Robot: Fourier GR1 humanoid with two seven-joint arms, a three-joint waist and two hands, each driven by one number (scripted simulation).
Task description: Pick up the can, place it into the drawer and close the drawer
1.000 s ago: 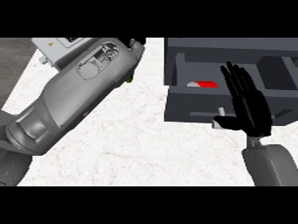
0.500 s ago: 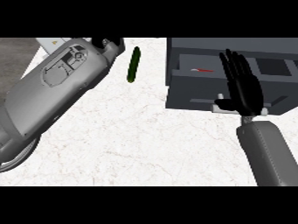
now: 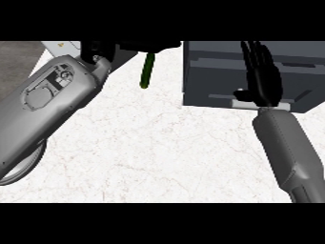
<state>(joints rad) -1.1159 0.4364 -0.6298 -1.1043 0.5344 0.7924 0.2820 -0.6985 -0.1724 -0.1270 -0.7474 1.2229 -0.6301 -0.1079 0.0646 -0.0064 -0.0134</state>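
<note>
The dark grey drawer unit (image 3: 207, 81) stands at the counter's far right, and its drawer sits nearly pushed in, with a narrow opening showing. The can is hidden from view. My right hand (image 3: 263, 78) is open, its straight fingers laid flat against the drawer front just above a pale handle (image 3: 225, 97). My left hand (image 3: 133, 46) shows only as a black shape at the upper edge, cut off by the frame, left of the unit and above the green vegetable.
A long green vegetable (image 3: 147, 71) lies on the white marble counter (image 3: 157, 152) left of the drawer unit. My big grey left forearm (image 3: 45, 109) covers the counter's left side. A dark floor strip (image 3: 3, 66) runs past the counter's left edge.
The drawer stood open with the red can inside; it has slid in until nearly shut under my right hand's push. My left arm has swung further out to the left.
</note>
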